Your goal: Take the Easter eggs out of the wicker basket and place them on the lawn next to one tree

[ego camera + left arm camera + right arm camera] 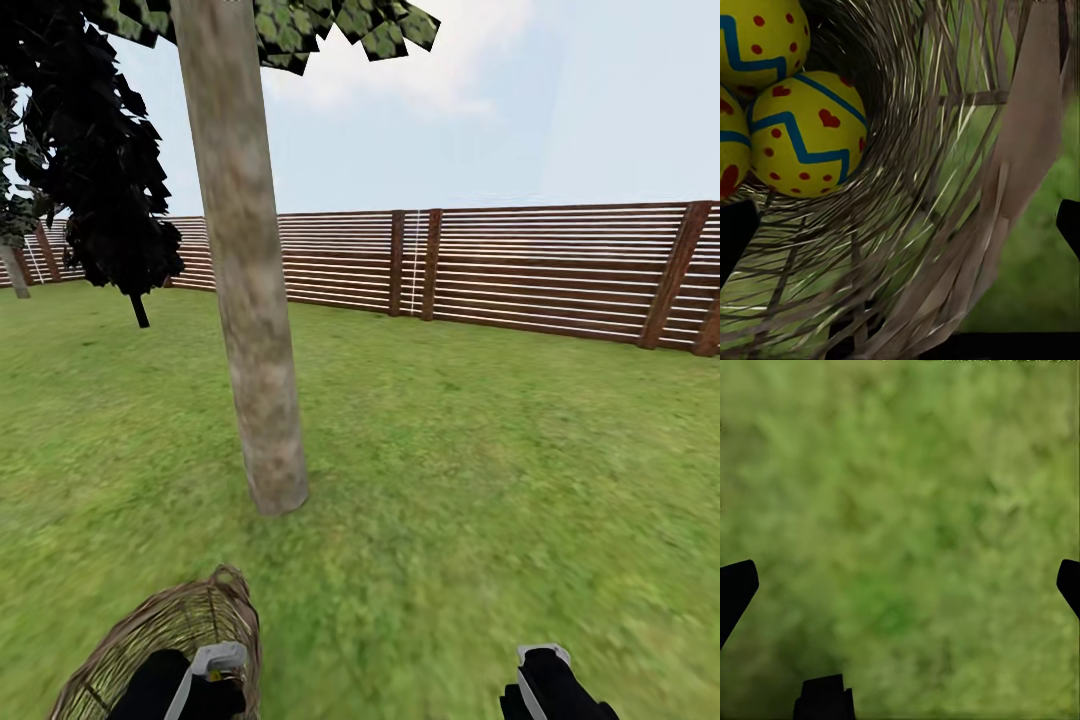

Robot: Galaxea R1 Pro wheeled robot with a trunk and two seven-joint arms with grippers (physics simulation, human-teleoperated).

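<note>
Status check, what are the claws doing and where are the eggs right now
Left claw open, inside the basket. Right claw open, empty over grass. All three eggs still in basket. Tree close ahead, nothing in between.

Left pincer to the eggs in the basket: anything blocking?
Nothing visible does. The left pincer is open over the wicker basket, and the left wrist view shows the Easter eggs bare inside it. From the basket, open lawn runs to the tree.

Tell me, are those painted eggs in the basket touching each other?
Touching. The left wrist view shows the Easter eggs pressed together, no gap between them, inside the wicker basket.
</note>
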